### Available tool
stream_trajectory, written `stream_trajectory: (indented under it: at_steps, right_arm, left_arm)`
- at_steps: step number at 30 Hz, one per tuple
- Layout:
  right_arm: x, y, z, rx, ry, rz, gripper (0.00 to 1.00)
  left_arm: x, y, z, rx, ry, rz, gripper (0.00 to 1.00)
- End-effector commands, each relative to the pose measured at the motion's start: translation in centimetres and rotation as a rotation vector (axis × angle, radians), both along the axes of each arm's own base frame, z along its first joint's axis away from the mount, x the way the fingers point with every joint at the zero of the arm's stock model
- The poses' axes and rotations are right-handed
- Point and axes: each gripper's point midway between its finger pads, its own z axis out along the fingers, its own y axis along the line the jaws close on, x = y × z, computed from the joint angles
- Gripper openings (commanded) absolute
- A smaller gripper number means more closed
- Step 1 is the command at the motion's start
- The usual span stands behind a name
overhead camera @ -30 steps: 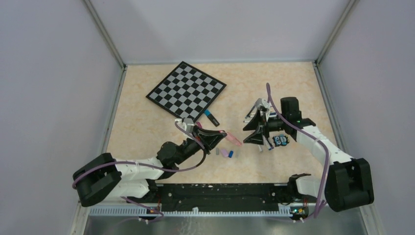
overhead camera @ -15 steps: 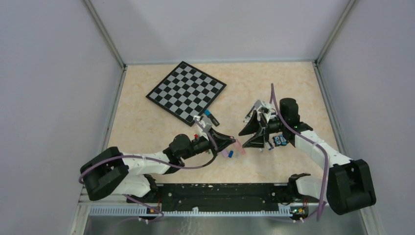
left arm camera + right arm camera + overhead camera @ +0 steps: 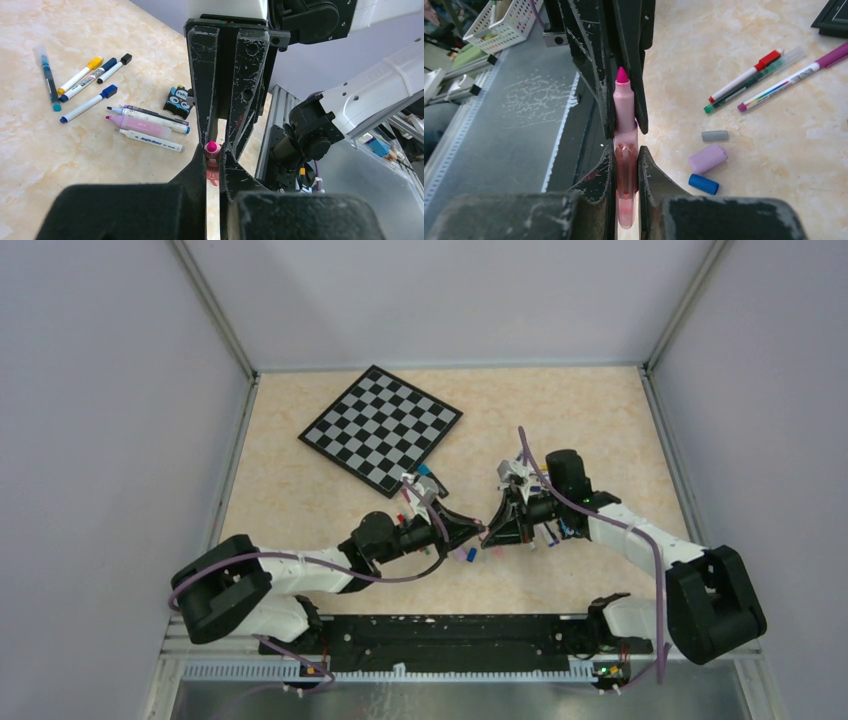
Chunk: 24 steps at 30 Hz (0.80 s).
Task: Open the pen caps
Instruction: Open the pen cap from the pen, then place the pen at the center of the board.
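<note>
A pink highlighter [image 3: 625, 117] hangs above the table between my two grippers, its bare magenta tip [image 3: 212, 146] towards the left one. My left gripper [image 3: 213, 156] [image 3: 476, 530] is shut on the highlighter's body. My right gripper [image 3: 626, 159] [image 3: 492, 529] is shut on the see-through pink barrel [image 3: 626, 187] at the other end. The two grippers meet tip to tip. Three loose pen caps lie on the table just below: a grey one [image 3: 714, 135], a lilac one [image 3: 707, 158] and a blue one [image 3: 703, 184].
The checkered board [image 3: 380, 427] lies at the back left. Capped pens lie by the right arm: yellow-capped [image 3: 93, 62], blue-capped [image 3: 109, 91], black-capped [image 3: 126, 58], with another pink highlighter [image 3: 135, 126], uncapped, beside an owl-like figure [image 3: 179, 97]. A red-capped pen [image 3: 746, 75] and others lie near the board.
My right gripper has moved left to meet the left one and closed from wide open onto the highlighter's barrel. The left gripper carried the highlighter a little rightwards and down.
</note>
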Motion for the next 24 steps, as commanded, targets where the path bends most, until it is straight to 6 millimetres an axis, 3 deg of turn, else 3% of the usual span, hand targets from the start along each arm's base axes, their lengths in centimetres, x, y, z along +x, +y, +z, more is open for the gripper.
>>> stream_trajectory:
  at_steps: [1, 2, 3, 8, 13, 18, 24]
  right_arm:
    - [-0.1, 0.5, 1.6, 0.043, -0.068, 0.053, 0.00]
    - [-0.2, 0.5, 1.7, 0.050, -0.073, 0.061, 0.00]
    - [-0.2, 0.5, 1.9, 0.052, -0.080, 0.063, 0.00]
    - [1.3, -0.4, 1.6, -0.002, -0.130, 0.008, 0.00]
    - [6.0, -3.8, 0.7, -0.142, -0.209, -0.206, 0.00]
    - [11.1, -9.3, -1.3, -0.356, -0.239, -0.499, 0.00]
    - [12.2, -13.9, -4.8, -0.558, -0.097, -0.684, 0.00]
  left_arm:
    - [0.4, 0.6, 3.5, -0.099, -0.070, 0.041, 0.00]
    - [0.4, 0.8, 3.6, -0.100, -0.067, 0.051, 0.02]
    - [0.6, 1.0, 3.6, -0.102, -0.064, 0.063, 0.11]
    - [1.0, 3.1, 4.6, -0.128, -0.074, 0.145, 0.61]
    - [2.2, 6.9, 4.1, -0.094, -0.049, 0.317, 0.98]
    - [3.6, 11.2, 0.4, 0.000, 0.077, 0.517, 0.99]
    - [2.7, 13.3, -1.5, -0.025, 0.149, 0.547, 0.99]
